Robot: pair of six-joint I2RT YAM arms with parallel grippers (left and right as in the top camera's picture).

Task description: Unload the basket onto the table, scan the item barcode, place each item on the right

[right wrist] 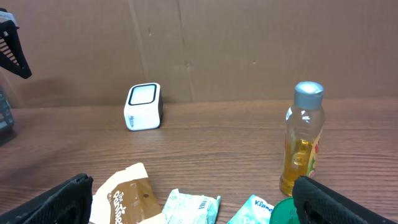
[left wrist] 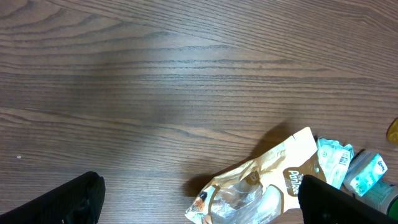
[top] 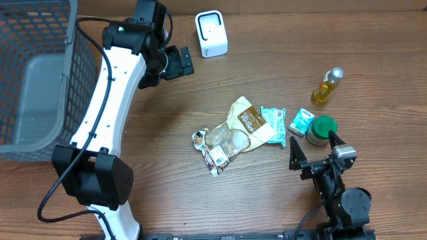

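**Two end effectors, left and right, spread and empty**

The left end effector hangs near the scanner at the far edge. The right end effector sits just beside the green-lidded jar. The snack bag lies flat mid-way across the worktop, apart from both, a tissue pack against its right side.

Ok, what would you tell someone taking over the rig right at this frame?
Left gripper: open, empty, near the scanner.
Right gripper: open, empty, just short of the green-lidded jar.
Items on the table: snack bag, teal tissue pack, small tissue pack, bottle.
Done: nothing is held yet.
Left: pick up an item and show its barcode to the scanner.
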